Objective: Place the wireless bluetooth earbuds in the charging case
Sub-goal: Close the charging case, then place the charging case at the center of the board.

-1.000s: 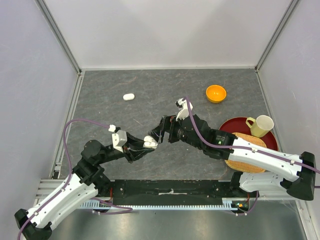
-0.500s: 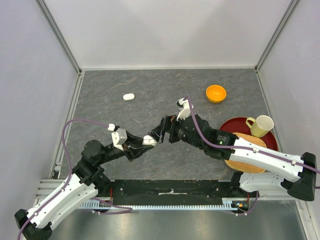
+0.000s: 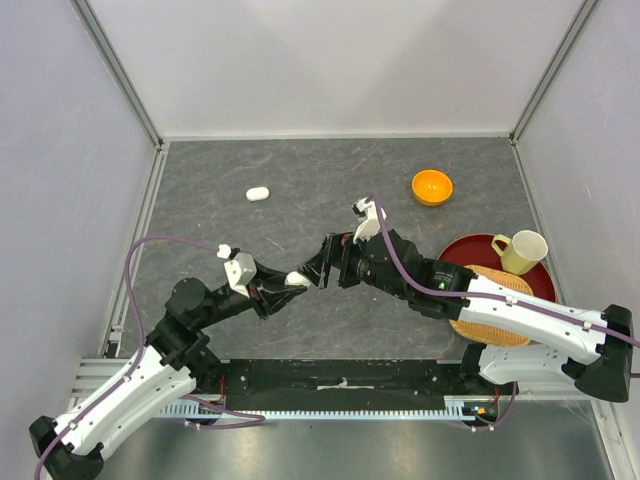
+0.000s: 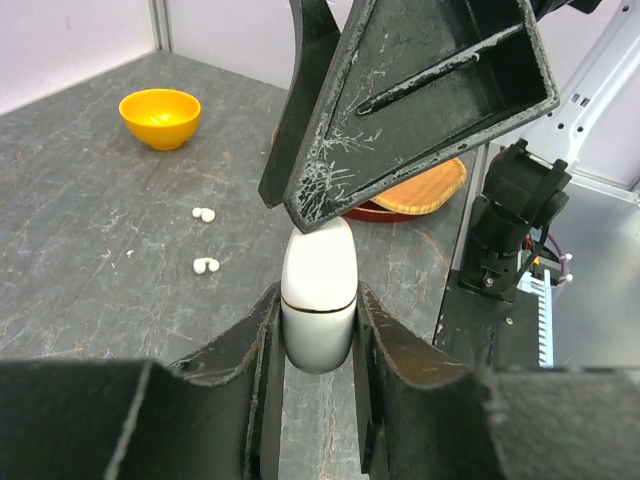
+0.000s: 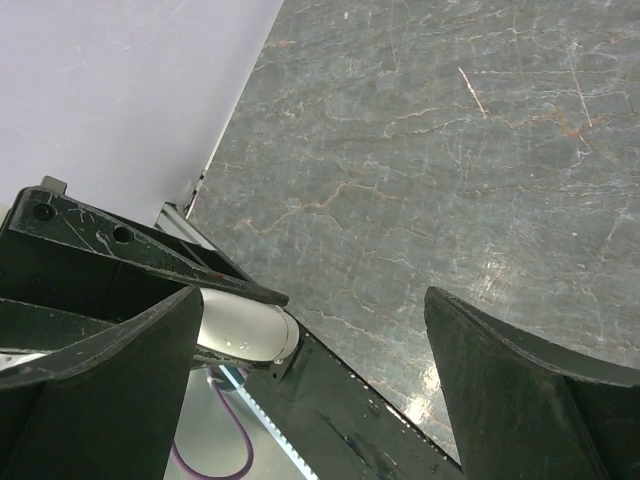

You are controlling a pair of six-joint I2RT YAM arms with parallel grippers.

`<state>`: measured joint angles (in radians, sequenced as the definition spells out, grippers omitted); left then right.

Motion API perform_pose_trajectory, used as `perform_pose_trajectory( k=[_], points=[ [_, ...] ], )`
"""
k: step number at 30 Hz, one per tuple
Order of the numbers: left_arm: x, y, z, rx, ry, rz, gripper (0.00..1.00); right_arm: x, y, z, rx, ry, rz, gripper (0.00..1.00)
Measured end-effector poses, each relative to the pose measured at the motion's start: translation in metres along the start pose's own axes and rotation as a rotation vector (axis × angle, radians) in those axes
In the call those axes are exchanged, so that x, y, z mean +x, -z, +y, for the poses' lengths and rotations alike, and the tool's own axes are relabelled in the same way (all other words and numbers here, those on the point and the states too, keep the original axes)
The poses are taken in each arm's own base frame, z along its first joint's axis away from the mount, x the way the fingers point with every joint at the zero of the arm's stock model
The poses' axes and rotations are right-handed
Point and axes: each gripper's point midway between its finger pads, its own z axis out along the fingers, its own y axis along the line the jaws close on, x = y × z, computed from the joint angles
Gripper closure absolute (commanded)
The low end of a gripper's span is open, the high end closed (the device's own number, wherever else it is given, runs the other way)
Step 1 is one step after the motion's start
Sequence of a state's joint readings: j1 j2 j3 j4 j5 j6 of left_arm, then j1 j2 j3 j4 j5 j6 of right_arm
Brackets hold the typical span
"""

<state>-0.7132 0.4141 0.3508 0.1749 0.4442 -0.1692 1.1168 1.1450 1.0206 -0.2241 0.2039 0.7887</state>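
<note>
At centre of the left wrist view, clamps the white charging case (image 4: pixel 319 300) between left fingers (image 4: pixel 250 370); spreads right fingers (image 4: pixel 420 90) wide, empty, above it. Finds the earbuds (image 4: pixel 204 213) paired on the desk (image 4: pixel 100 250), left of centre. Probably light, slick: pinch across the heads.

The counter (image 3: pixel 250 150) before me is dark grey stone with pale veins, closed in by pale lilac walls (image 3: pixel 330 60) on metal rails (image 3: pixel 120 70). Toward my far right an orange bowl (image 3: pixel 432 186) stands upright on its own. Nearer, by the right wall, a red plate (image 3: pixel 468 252) bears a pale yellow mug (image 3: pixel 522 251) with its handle turned left. A straw-coloured woven mat (image 3: pixel 483 331) overlaps the plate's near edge.
</note>
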Motion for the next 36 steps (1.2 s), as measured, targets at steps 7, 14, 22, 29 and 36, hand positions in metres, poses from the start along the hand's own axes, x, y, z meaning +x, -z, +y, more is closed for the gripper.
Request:
perform_pose_trajectory(
  k=[7,14,22,29,36],
  points=[
    [0.008,-0.003,0.003,-0.006,0.016,0.031,0.98,0.004,0.0,-0.009,0.033,0.005,0.003,0.02],
    [0.016,-0.011,0.014,-0.059,0.073,0.074,0.98,-0.001,0.01,-0.035,0.145,-0.019,-0.044,0.02],
    [0.044,-0.038,0.027,-0.118,0.297,0.249,0.98,-0.023,0.046,-0.084,0.315,-0.129,-0.187,0.02],
    [0.111,-0.058,0.041,-0.221,0.565,0.494,0.98,-0.033,0.068,-0.099,0.357,-0.18,-0.264,0.02],
    [0.15,-0.06,0.044,-0.303,0.746,0.589,0.96,-0.036,0.075,-0.104,0.375,-0.189,-0.284,0.02]
  ],
)
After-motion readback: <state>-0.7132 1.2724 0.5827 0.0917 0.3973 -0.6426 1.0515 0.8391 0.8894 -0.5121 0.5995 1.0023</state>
